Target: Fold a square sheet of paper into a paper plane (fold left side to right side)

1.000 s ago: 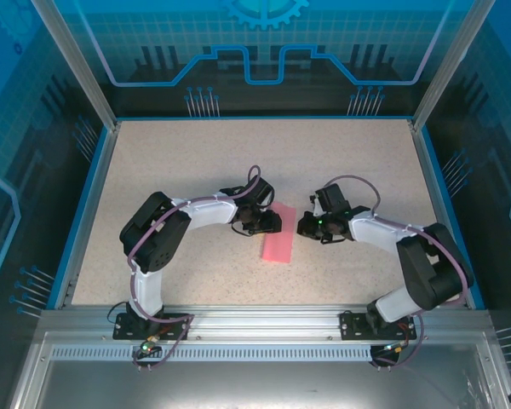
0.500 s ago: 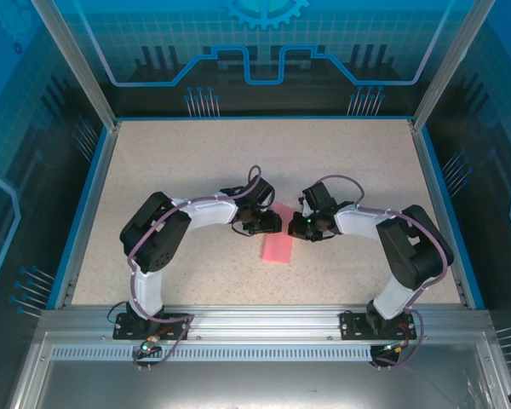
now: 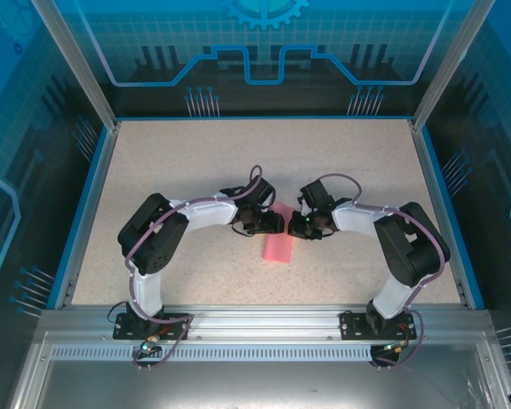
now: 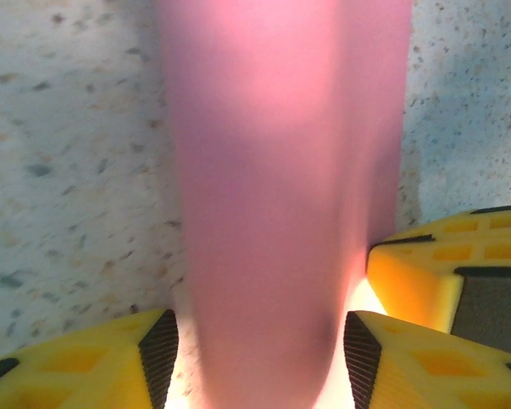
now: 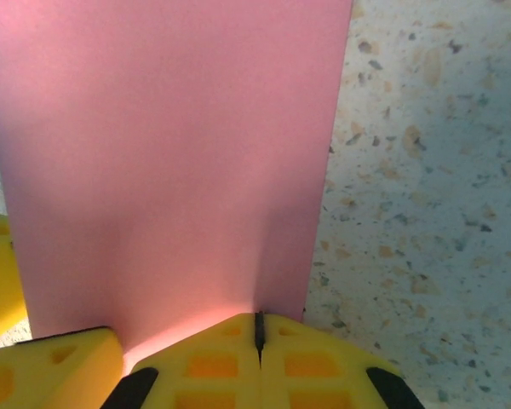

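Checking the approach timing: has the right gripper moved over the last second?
Yes. The right gripper has moved left, away from the table's right rim, up to the pink paper.

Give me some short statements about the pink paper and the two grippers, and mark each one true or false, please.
1. The pink paper lies on the table as a narrow rectangle. True.
2. The right gripper has its fingers wide apart. False: they are pressed together, resting at the paper's end.
3. The left gripper is open, with one finger on each side of the paper. True.
4. The two grippers work at opposite ends of the paper. False: both are at its far end, close to each other.
5. The paper is already a pointed dart. False: its corners are square.
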Tool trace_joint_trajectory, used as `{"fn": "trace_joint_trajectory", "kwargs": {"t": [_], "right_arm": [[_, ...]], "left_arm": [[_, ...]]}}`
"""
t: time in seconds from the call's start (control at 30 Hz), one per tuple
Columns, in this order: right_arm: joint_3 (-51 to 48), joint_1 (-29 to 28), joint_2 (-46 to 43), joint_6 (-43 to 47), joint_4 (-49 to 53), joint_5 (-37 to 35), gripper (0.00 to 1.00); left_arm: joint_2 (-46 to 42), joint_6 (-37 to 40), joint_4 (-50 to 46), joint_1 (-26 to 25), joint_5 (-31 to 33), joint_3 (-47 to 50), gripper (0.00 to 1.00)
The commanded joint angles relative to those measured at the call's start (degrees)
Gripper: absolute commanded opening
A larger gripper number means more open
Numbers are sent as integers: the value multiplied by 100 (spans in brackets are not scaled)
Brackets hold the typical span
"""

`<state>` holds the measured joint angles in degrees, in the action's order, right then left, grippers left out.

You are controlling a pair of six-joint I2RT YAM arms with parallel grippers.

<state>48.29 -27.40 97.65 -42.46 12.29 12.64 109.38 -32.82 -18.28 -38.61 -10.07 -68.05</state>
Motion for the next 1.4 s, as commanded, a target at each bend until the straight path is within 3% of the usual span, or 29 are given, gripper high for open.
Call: {"fn": "trace_joint_trajectory", "kwargs": {"t": [0.0, 0.1, 0.2, 0.43, 1.0, 1.37], "right_arm": [[-78, -86, 356, -13, 511, -293, 4], [-69, -85, 366, 1, 523, -304, 4], [-59, -89, 378, 9, 528, -298, 4], [-39, -93, 405, 27, 552, -281, 4], [46, -98, 402, 150, 766, -349, 4], [48, -96, 398, 197, 792, -351, 4]], "left_arm": [[-573, 181, -384, 165, 128, 95, 58], [-829, 254, -370, 179, 0, 142, 56], [-906, 247, -67, 182, -542, 261, 48], [-407, 1, 646, 178, -1613, 384, 34], [176, 442, 430, 599, -1392, 636, 30], [-519, 696, 340, 999, -1427, 1029, 30]]}}
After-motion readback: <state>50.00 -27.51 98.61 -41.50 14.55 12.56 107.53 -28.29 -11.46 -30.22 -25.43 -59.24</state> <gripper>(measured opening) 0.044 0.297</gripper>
